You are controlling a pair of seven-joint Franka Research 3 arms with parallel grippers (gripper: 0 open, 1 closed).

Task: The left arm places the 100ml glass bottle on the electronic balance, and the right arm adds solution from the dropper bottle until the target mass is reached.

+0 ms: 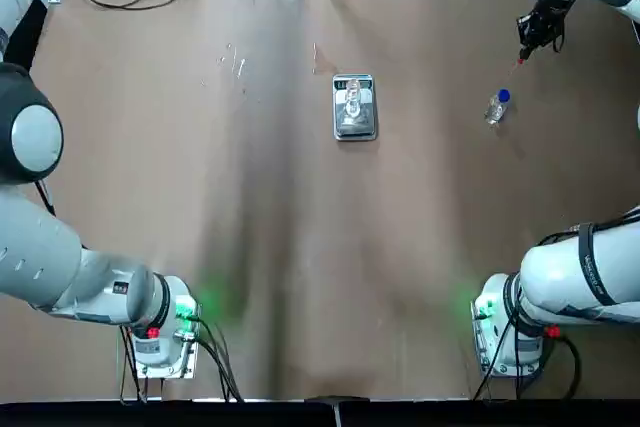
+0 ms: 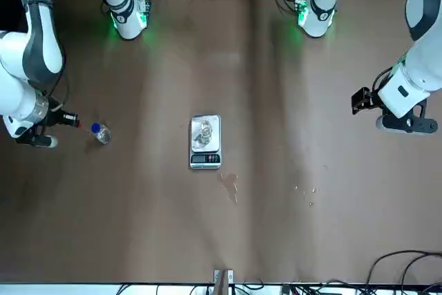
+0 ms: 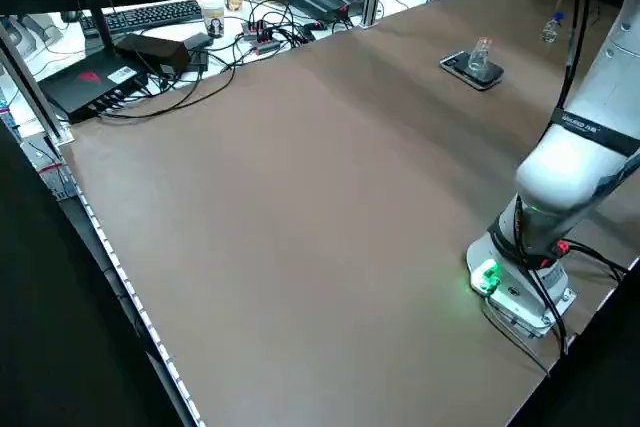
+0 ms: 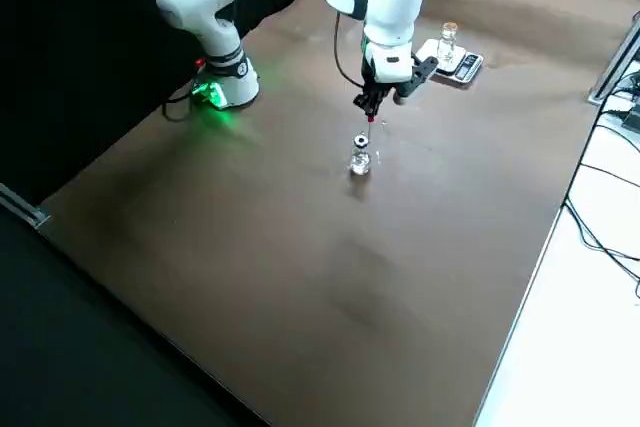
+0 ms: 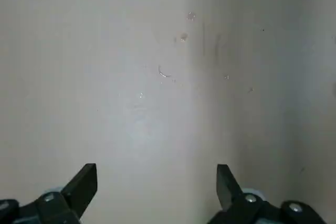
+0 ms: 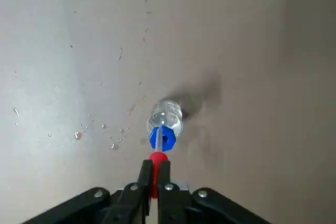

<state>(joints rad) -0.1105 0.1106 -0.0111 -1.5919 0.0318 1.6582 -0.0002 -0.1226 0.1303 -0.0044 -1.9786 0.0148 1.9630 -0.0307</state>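
Top view: glass bottle (image 1: 353, 97) on balance (image 1: 355, 129), well inside table (image 1: 270, 247) edges.

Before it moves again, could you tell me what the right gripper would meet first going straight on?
Likely the clear bottle with the blue collar, just beyond the red dropper top; depth is uncertain.

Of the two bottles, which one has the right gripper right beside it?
The dropper bottle, set apart by its blue collar; the plain glass bottle stands on the balance.
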